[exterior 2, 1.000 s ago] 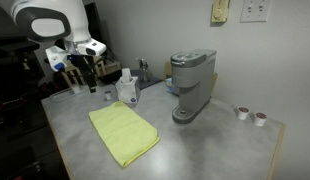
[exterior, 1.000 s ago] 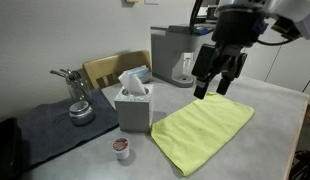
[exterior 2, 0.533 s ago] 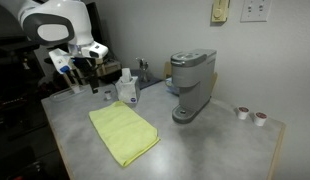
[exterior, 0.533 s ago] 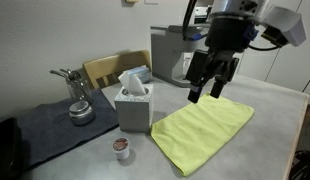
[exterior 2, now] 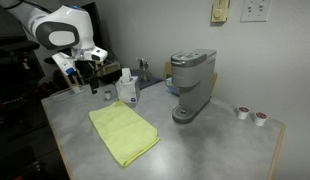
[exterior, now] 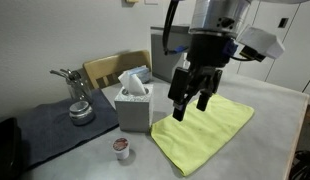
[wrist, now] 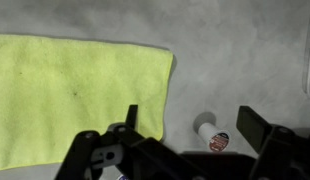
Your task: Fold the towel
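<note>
The towel [exterior: 203, 130] is a bright yellow-green cloth lying flat and unfolded on the grey table; it also shows in an exterior view [exterior 2: 123, 133] and fills the left of the wrist view [wrist: 75, 90]. My gripper [exterior: 190, 108] hangs open and empty above the towel's edge nearest the tissue box. In the wrist view its two fingers [wrist: 190, 125] stand wide apart, on either side of the towel's edge.
A tissue box [exterior: 134, 103] stands beside the towel. A coffee pod [exterior: 120, 147] sits near the front edge, seen also in the wrist view [wrist: 213, 135]. A dark grey-blue mat [exterior: 45, 128] carries metal ware [exterior: 77, 95]. A coffee machine [exterior 2: 191, 85] and two pods [exterior 2: 251, 115] stand further along.
The gripper has moved down and toward the tissue box, from above the towel's far edge to over its near side. The towel has not moved.
</note>
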Tool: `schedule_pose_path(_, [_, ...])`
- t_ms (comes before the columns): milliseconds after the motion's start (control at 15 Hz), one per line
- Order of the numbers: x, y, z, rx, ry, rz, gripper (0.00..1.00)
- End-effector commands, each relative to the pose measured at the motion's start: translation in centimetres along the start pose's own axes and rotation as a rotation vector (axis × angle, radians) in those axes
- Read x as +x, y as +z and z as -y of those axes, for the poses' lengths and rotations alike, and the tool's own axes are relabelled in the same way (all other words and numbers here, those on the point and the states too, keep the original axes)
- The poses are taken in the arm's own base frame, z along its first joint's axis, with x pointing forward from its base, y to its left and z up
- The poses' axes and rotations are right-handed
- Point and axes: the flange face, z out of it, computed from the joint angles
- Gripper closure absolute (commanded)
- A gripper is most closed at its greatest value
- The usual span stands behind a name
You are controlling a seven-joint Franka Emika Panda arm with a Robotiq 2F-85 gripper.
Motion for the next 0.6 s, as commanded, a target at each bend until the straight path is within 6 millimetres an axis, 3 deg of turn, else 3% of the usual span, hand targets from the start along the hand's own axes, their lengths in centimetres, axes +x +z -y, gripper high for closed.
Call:
schedule_pose_path(0, [2.8, 2.7, 1.4, -0.053, -0.027, 0.046, 0.00])
schedule_pose_path(533, [6.2, 7.5, 2.6, -0.126, -0.083, 0.110, 0.00])
